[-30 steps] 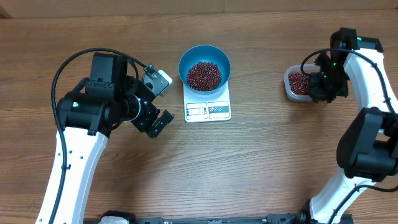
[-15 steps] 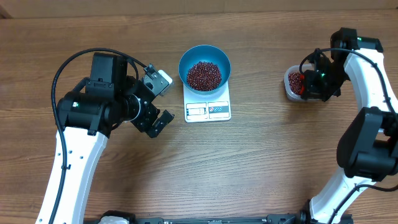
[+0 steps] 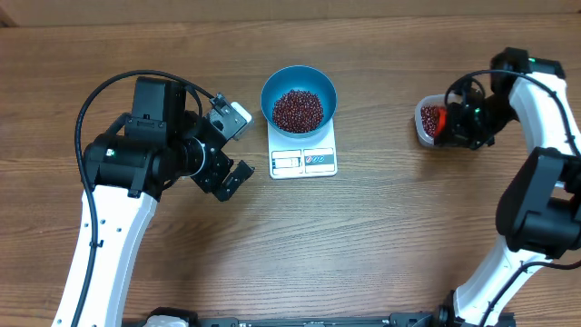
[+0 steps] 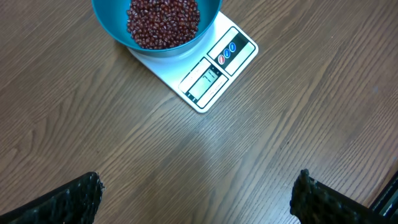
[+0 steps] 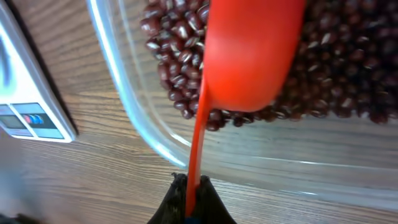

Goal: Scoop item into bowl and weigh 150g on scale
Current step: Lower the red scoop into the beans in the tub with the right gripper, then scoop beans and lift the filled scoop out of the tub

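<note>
On the left half of the table [image 3: 363, 245], about midway between its near and far edges, the left gripper [image 3: 238, 147] hung with its two fingers [image 4: 74, 199] spread as wide as they go and nothing between them. It stood just left of the scale [image 3: 304, 160] without touching it.

The white scale lay near the middle of the table, toward the far edge, with its display panel on the nearer side. Out by the right edge, the right gripper [image 3: 457, 127] was clamped tight on the thin handle of a red scoop [image 5: 249, 56]. The head of the scoop sat down among the dark red-brown beans [image 5: 174, 56] in a clear plastic tub [image 5: 137, 124]. Whether it carried any beans could not be told.

Farther back, the blue bowl [image 3: 267, 86] rested on the far part of the scale, holding a heap of the same beans in its middle.
</note>
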Tool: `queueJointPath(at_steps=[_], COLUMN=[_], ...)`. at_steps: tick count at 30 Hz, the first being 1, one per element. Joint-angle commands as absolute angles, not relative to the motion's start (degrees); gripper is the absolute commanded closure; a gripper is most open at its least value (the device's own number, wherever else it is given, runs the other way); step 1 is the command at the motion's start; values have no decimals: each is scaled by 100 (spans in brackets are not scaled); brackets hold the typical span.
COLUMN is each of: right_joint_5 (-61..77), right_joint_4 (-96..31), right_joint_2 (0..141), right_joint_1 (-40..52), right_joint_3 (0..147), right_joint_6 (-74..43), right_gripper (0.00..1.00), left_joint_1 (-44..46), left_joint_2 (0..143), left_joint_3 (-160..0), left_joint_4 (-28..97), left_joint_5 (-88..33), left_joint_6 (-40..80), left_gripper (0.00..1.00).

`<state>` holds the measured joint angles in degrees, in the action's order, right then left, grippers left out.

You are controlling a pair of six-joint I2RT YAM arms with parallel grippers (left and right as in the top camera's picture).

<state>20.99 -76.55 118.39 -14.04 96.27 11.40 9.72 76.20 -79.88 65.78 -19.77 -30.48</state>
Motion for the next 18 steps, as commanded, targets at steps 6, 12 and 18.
queueJointPath(at_steps=[6,12,18], right_joint_5=[3640,3920,4364], right_joint_4=[-7710,-7749,-8053], right_joint_2=[11970,11970,11970], right_joint_1=[-2246,-2519,-2759], right_joint_3=[9671,9671,9671], right_joint_6=[1831,1890,2373], right_gripper=[96,96,96], left_joint_1=[976,978,978], left_joint_2=[7662,7662,7662], left_joint_3=[-8079,-8079,-8079], left_joint_4=[6578,6578,6578], left_joint_5=[-2058,-2058,-2058], left_joint_6=[-3177,-3177,-3177], left_gripper=[1,0,0])
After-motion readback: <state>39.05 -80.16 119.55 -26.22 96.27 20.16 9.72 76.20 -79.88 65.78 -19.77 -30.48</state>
